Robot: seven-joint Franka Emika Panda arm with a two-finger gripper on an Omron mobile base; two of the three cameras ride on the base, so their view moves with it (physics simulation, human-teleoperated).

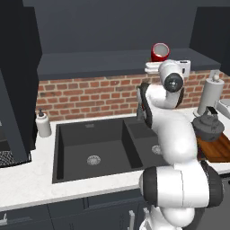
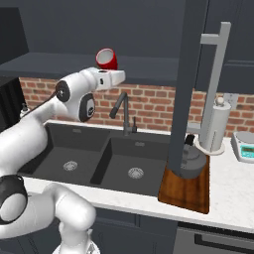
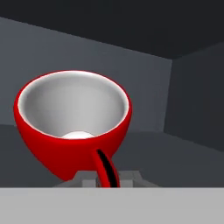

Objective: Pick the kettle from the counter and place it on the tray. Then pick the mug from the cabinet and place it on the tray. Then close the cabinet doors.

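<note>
The red mug tilts at the front edge of the open cabinet's dark shelf, its white inside facing the hand camera. My gripper is shut on the mug's thin handle, just below the cup. The dark grey kettle stands on the brown tray on the white counter, right of the sink. In the right base view, an open cabinet door partly hides the kettle on the tray.
A black double sink lies under the arm, with a faucet behind it. A paper-towel roll and a scale stand at the right. A soap dispenser is at the left, near another open door.
</note>
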